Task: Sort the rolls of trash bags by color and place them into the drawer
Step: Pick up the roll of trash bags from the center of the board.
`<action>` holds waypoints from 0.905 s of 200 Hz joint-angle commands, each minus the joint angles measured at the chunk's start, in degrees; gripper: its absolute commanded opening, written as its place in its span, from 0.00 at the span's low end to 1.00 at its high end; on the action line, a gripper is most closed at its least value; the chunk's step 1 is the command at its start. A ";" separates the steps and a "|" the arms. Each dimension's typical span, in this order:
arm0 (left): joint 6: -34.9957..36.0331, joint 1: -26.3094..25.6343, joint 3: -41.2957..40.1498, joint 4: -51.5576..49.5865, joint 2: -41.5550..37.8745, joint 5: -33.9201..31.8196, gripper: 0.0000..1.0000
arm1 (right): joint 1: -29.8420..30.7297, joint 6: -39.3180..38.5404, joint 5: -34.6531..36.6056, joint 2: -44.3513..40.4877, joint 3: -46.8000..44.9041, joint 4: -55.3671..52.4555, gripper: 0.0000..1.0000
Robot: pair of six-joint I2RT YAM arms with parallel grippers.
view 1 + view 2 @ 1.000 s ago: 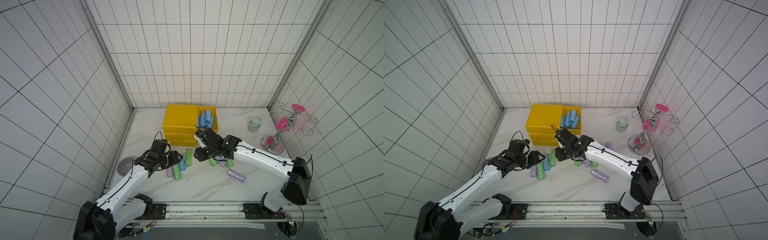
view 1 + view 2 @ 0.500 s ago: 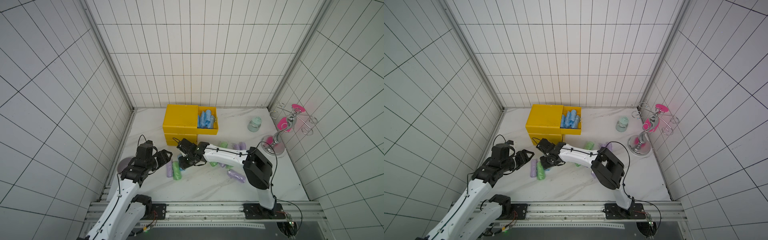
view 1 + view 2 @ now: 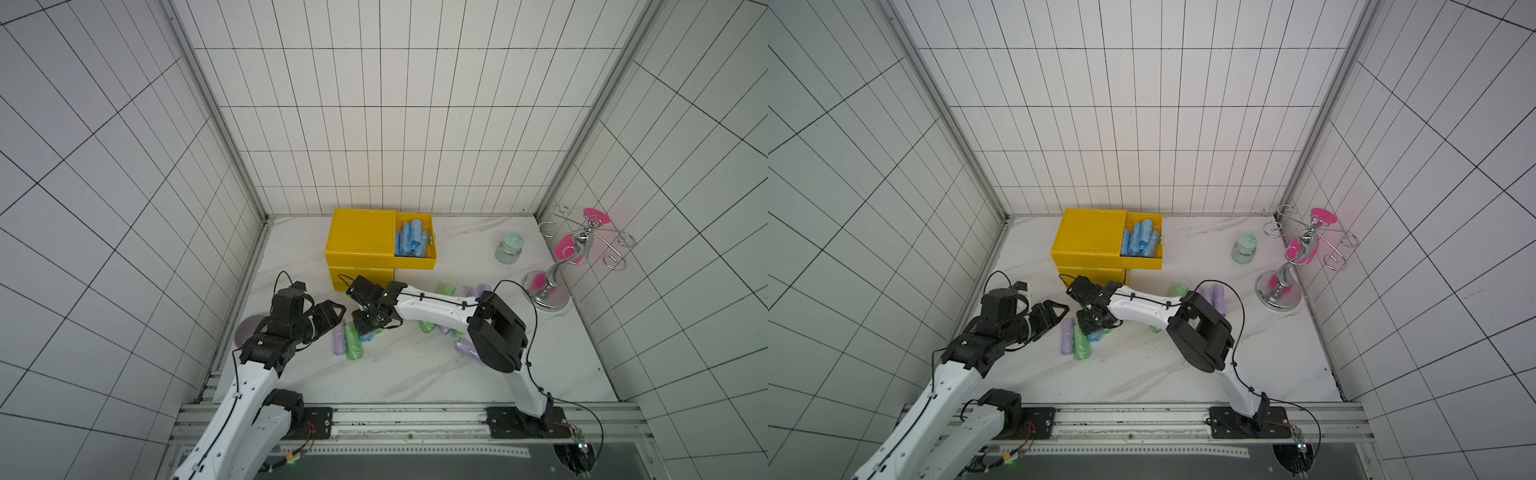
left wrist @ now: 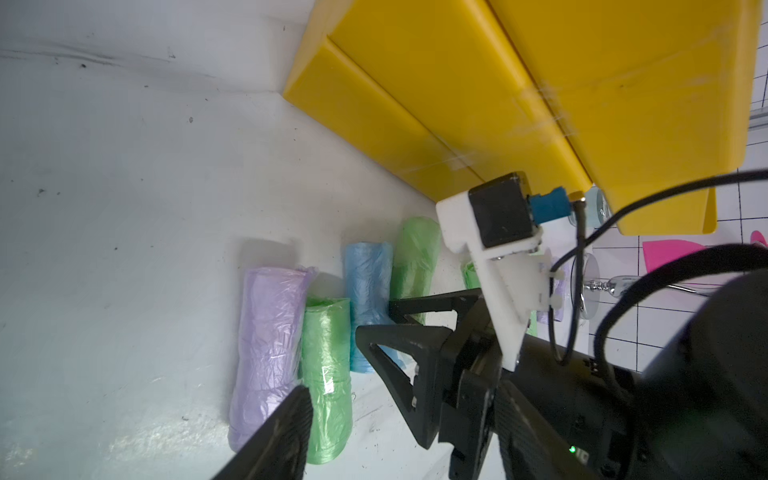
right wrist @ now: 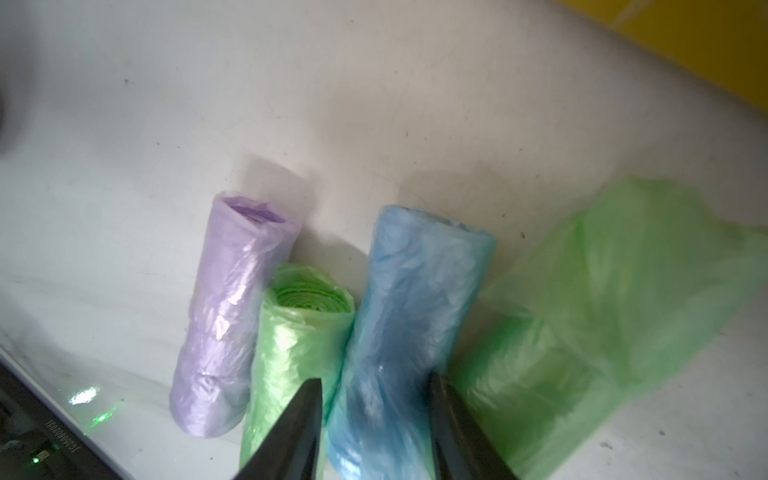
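Note:
Three rolls of trash bags lie side by side in front of the yellow drawer unit (image 3: 360, 237): purple (image 5: 228, 316), green (image 5: 299, 332) and blue (image 5: 407, 316). A looser green roll (image 5: 602, 311) lies beside the blue one. My right gripper (image 5: 372, 379) points down over the blue roll (image 3: 367, 338), open, a finger on either side of it. My left gripper (image 3: 338, 319) hovers just left of the cluster, open and empty; one of its fingers (image 4: 282, 436) shows near the purple roll (image 4: 266, 345). The top drawer (image 3: 415, 263) is pulled out and holds several blue rolls (image 3: 411, 239).
More green and purple rolls (image 3: 446, 288) lie right of the cluster, partly under my right arm. A mint jar (image 3: 509, 248) and a chrome stand with pink pieces (image 3: 548, 286) are at the back right. A grey disc (image 3: 249, 332) lies by the left wall.
My right gripper swung left from in front of the drawers and came down over the blue roll. My left arm drew back to the left and its jaws widened.

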 commanded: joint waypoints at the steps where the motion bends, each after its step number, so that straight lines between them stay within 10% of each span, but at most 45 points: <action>1: 0.61 0.31 -0.17 0.79 0.17 0.59 0.69 | 0.26 0.16 1.57 1.55 2.37 -2.03 0.45; 103: 1.52 0.40 3.05 1.31 0.77 0.84 0.69 | 0.45 1.01 -1.02 -9.37 -5.14 1.90 0.19; 181: 9.78 0.32 23.29 -2.92 9.37 0.22 0.69 | -1.59 1.41 -0.42 -33.71 -12.83 -1.43 0.18</action>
